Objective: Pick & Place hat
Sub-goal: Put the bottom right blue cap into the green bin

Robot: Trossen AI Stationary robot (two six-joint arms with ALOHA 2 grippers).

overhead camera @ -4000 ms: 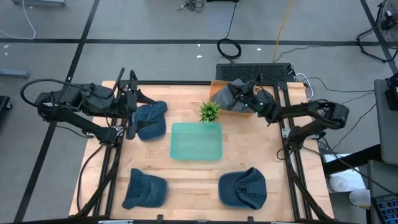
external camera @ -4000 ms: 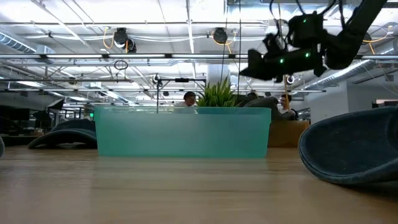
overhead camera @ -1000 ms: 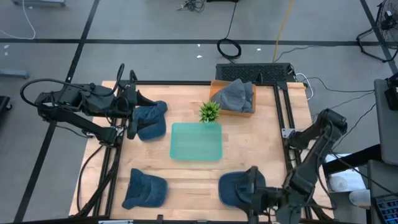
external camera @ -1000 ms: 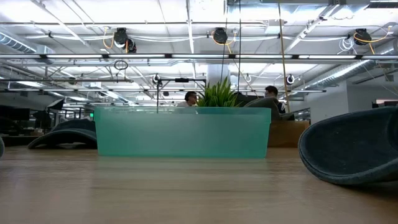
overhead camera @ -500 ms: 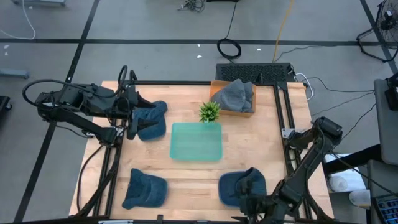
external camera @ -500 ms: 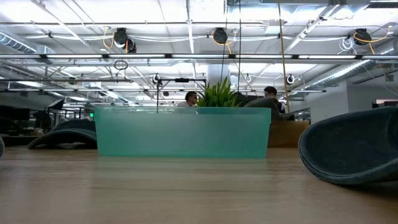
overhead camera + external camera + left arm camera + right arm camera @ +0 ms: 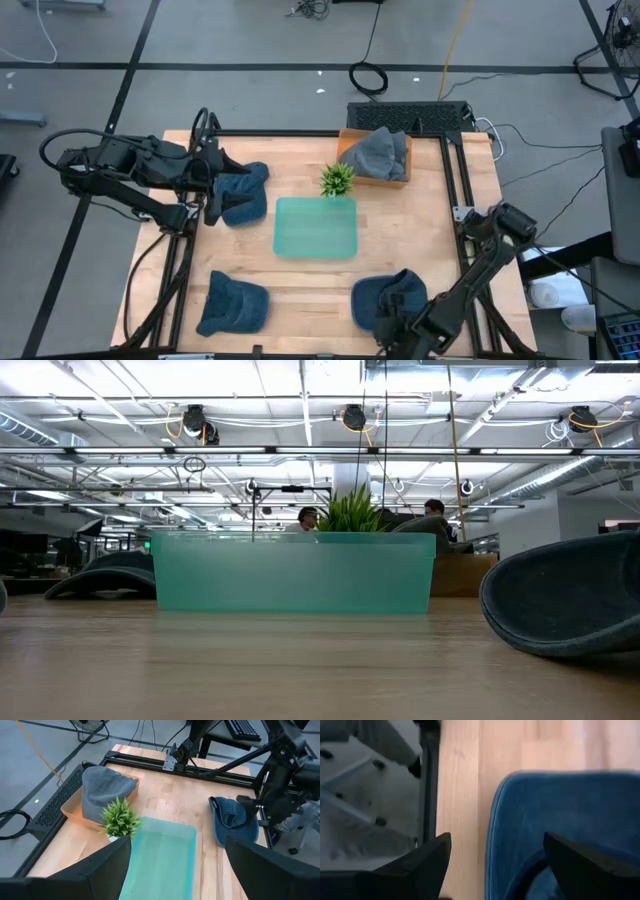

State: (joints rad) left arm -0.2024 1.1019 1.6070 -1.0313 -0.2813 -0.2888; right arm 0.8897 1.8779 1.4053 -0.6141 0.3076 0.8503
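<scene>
Your right gripper [image 7: 390,325] sits at the near edge of the table, at the near rim of the dark blue fabric cap on the near right [image 7: 392,300]; its wrist view shows both fingers spread wide, one to each side of that cap's blue brim [image 7: 560,825], with light wood between the brim and the black frame rail. You cannot tell from any view whether the fingers touch the fabric. Your left gripper [image 7: 212,185] waits at the far left, its fingers also apart, right beside the dark blue cap at the far left [image 7: 243,193].

Working down in size, you have the light wooden table top [image 7: 400,235] inside its black metal frame. At its middle lies the translucent teal rectangular plastic bin [image 7: 316,227], which fills the centre of the low view as a pale green wall [image 7: 295,572]. Far right of it is the shallow orange tray [image 7: 348,150] holding a crumpled grey cap [image 7: 380,153]. A third dark blue cap [image 7: 233,303] lies at the near left, well apart from the one by your right gripper.

Smallest, the little green potted plant [image 7: 337,179] stands just beyond the bin's far edge, between the bin and the orange tray; the left wrist view shows it upright beside the tray [image 7: 119,819].

In the low view, people [image 7: 436,510] show far off in the room behind the bin.
</scene>
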